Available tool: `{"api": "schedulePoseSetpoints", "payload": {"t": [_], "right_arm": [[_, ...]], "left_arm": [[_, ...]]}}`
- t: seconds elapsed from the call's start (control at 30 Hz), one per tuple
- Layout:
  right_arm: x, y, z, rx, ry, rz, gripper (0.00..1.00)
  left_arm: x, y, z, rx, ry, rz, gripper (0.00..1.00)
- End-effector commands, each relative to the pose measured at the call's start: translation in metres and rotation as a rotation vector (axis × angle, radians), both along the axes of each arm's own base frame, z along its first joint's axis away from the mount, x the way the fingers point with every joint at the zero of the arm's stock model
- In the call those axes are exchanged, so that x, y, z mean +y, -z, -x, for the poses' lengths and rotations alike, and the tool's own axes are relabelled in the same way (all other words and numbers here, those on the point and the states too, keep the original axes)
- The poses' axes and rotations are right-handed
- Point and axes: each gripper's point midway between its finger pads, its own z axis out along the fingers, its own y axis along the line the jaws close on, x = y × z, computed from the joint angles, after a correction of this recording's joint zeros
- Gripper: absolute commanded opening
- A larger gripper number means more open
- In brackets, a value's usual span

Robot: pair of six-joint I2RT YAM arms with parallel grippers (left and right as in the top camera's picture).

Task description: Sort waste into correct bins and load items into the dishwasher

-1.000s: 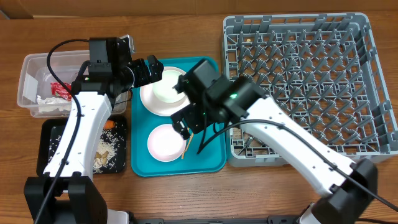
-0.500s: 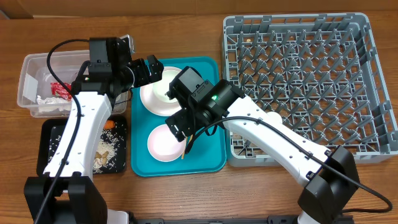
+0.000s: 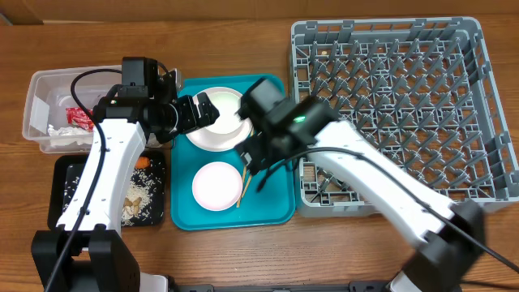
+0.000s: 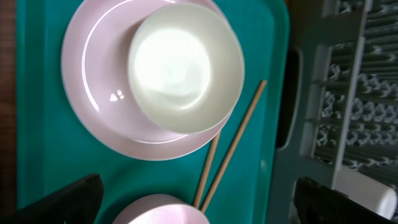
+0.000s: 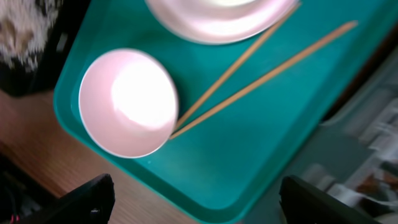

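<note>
Now that the right gripper is brought back over the teal tray, wide open and empty, the pink bowl on that tray is probably targeted next, by the left gripper; the left gripper is kept open, empty.

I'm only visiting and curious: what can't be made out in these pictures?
Overhead: the right arm hides the upper ends of the chopsticks.
Left wrist: the lower bowl is cut off by the bottom edge.
Right wrist: the plate is cut off by the top edge; the dish rack is a blur.
</note>
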Motion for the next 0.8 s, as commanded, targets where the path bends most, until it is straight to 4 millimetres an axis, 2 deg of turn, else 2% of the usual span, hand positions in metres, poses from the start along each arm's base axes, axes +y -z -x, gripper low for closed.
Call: {"api": "schedulePoseSetpoints", "payload": {"t": [0.0,0.1,0.17,0.33,0.5,0.67,0.77], "right_arm": [[-0.032,-0.078,-0.018,-0.183,0.087,-0.106,0.89],[-0.065,-0.103,-0.023,-0.231,0.164,-0.133,0.93],[-0.085,-0.111,-0.024,-0.24,0.212,-0.131,0.94],[-0.124,-0.106,-0.021,-0.189,0.302,-0.081,0.96],[-0.136,-0.095,-0.019,-0.155,0.331,-0.049,0.99],[-0.136,-0.093,-0.021,-0.156,0.333,-0.044,1.0],[-0.136,-0.092,-0.021,-0.154,0.333,-0.043,1.0]], "left_arm": [[0.013,0.005,0.006,0.037,-0.028,-0.085,1.0],[0.014,0.012,0.024,0.115,-0.021,-0.1,1.0],[0.019,0.016,0.032,0.147,-0.019,-0.129,0.95],[0.03,0.028,0.056,0.247,-0.028,-0.211,0.84],[0.025,0.048,0.08,0.334,0.0,-0.221,0.67],[0.018,0.074,0.103,0.397,0.035,-0.227,0.65],[0.015,0.083,0.109,0.407,0.046,-0.225,0.65]]}}
